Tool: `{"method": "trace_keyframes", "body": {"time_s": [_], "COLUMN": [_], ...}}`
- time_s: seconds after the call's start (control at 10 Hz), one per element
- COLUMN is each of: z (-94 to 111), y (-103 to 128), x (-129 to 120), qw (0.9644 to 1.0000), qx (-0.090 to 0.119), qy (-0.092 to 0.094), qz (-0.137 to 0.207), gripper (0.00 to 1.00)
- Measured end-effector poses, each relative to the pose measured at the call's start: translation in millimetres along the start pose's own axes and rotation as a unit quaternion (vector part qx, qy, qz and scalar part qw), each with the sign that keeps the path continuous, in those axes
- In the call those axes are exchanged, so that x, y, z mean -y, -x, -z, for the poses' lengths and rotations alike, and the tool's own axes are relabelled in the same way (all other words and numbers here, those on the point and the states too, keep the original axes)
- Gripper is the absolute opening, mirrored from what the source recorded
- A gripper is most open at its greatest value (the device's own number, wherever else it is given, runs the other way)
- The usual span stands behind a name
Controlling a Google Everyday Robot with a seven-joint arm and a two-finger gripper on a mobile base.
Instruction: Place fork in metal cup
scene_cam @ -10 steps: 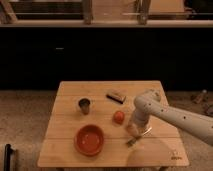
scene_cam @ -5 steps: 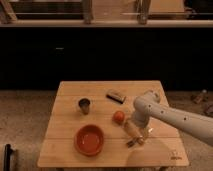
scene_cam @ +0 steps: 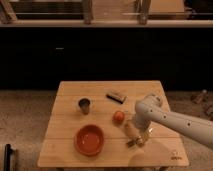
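Note:
The metal cup (scene_cam: 84,105) stands upright on the left part of the wooden table (scene_cam: 70,155). My gripper (scene_cam: 134,133) hangs low over the table's right half, at the end of the white arm (scene_cam: 170,119) that comes in from the right. A small dark shape that looks like the fork (scene_cam: 131,143) lies right under the gripper's tip. I cannot tell whether the gripper touches it. The cup is well to the left of the gripper and farther back.
A red bowl (scene_cam: 90,139) sits at the front left. An orange round fruit (scene_cam: 118,116) lies just left of the gripper. A brown flat block (scene_cam: 115,96) lies at the back middle. The table's front edge is close below the gripper.
The gripper has barely moved. The cup, bowl, fruit and block have not moved.

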State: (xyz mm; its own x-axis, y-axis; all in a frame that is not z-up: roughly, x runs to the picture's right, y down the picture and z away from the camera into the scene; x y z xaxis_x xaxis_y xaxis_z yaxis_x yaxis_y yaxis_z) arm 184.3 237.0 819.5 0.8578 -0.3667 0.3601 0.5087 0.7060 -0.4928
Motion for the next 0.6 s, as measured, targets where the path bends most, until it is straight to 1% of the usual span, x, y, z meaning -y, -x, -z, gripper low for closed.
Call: {"method": "trace_keyframes", "body": {"time_s": [0.1, 0.2, 0.6], "z": [-1.0, -2.6, -17.0], "y": [-2.6, -1.9, 0.3], "x": [-3.9, -2.8, -5.6], "qw": [0.9999, 0.9999, 0.9999], "qx": [-0.001, -0.001, 0.007], "qy": [-0.010, -0.009, 0.006], "qz": [-0.013, -0.012, -0.011], "gripper": [0.80, 0.80, 0.80]}}
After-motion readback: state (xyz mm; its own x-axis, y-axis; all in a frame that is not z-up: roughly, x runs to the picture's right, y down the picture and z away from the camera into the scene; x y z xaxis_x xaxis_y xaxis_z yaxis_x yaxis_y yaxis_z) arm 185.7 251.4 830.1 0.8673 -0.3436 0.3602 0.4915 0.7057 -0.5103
